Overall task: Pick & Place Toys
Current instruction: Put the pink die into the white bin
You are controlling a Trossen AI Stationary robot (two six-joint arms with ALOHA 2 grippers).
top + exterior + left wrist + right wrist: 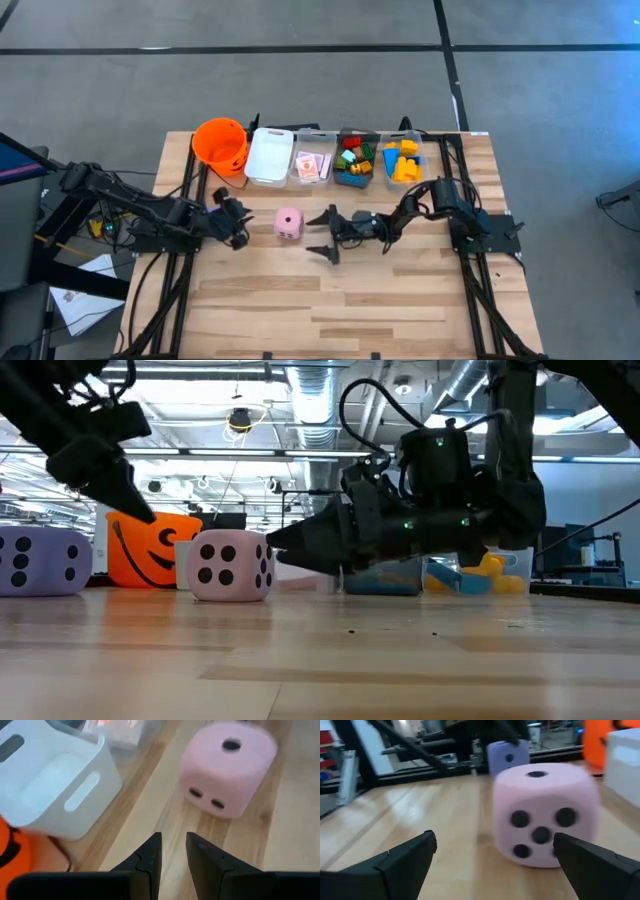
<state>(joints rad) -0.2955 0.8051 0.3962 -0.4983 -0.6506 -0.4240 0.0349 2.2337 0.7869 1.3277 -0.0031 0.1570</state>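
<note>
The right gripper (326,234) lay low over the tabletop (400,300) at the centre of the high frame, its fingers spread wide and holding nothing, pointed at the pink die (288,223) just to its left. The right wrist view showed what the overhead one could not: the die (545,815) sat in line with the right-hand fingertip but ahead of it, untouched, with a five-dot face toward the camera. That view also caught a purple die (507,756) farther back, which the high view hid under the left arm.

The left gripper (240,232) sat on the die's other side, left of centre. In its wrist view the fingers (150,857) stood nearly together with only a narrow gap, gripping nothing, the pink die (227,767) ahead at upper right and a white bin (55,780) at upper left.

The low view also showed the purple die (40,560) resting at the far left edge. The high view showed the bricks (355,160) in clear bins (378,175) along the upper tabletop, beside the orange bucket (220,145).
</note>
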